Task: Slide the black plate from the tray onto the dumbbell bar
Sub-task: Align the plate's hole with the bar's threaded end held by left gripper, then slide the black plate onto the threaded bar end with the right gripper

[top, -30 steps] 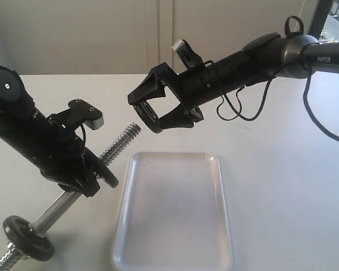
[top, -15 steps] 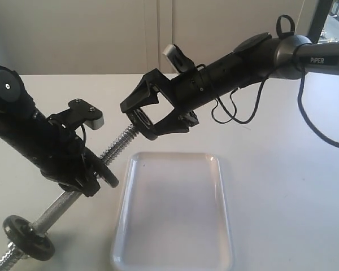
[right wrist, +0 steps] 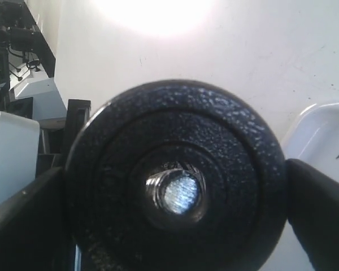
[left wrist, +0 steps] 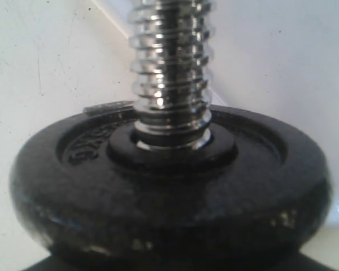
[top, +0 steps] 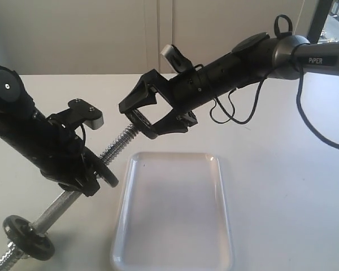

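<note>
**Plate's hole lined up on the bar's raised end**

The right tool [top: 139, 118] pinches the black plate [right wrist: 175, 127] by its rim, clear of the tray [top: 175, 220]. The threaded tip of the dumbbell bar [top: 120, 144] shows through the plate's centre hole. The bar's long axis slants away and down to the left tool [top: 89, 179], clamped on it above the worktop [top: 282, 186].

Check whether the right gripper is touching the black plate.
Touching. The right wrist view shows the right gripper's fingers pressed against opposite edges of the black plate, with no gap on either side.
</note>
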Robot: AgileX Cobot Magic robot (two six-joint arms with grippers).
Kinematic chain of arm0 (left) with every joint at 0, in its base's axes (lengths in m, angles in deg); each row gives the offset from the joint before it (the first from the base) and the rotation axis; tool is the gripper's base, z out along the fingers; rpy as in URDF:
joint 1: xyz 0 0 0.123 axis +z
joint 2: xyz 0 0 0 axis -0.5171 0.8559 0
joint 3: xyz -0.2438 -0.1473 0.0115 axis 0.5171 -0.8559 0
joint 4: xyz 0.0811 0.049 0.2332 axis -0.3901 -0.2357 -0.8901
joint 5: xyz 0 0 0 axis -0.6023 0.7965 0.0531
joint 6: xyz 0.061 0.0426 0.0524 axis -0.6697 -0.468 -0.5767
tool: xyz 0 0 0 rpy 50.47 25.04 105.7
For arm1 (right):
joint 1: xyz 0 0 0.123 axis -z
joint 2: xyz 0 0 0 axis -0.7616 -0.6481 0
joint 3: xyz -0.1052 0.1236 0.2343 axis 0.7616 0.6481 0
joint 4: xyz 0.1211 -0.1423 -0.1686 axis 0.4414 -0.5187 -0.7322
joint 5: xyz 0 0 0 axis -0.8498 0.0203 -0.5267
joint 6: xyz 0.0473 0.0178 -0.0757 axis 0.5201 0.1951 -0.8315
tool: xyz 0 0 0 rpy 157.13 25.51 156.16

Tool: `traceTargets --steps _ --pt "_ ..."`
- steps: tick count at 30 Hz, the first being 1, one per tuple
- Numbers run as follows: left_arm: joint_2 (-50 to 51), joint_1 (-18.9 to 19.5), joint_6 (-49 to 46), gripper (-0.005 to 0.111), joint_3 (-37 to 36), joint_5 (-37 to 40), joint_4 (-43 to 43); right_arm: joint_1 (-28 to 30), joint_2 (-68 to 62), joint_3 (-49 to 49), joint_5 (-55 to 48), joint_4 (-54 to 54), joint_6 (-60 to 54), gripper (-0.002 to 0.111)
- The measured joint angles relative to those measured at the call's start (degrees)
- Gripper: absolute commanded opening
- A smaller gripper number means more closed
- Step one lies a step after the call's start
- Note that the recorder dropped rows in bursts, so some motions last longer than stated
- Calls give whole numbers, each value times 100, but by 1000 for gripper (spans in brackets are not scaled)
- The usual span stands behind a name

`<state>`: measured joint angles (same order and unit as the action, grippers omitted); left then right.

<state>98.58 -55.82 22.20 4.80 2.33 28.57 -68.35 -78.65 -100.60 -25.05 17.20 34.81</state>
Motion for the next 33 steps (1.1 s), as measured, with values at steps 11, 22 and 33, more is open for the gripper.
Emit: traceTargets --steps 11,22,33 --pt "0 0 12 0 -22 -22 0 -93 0 0 -12 -197 0 0" --pt "0 0 377 0 -22 -183 -66 -193 -12 0 268 13 -135 0" --pt "-348 0 561 0 -99 -541 -104 -645 -261 0 -34 642 -204 0"
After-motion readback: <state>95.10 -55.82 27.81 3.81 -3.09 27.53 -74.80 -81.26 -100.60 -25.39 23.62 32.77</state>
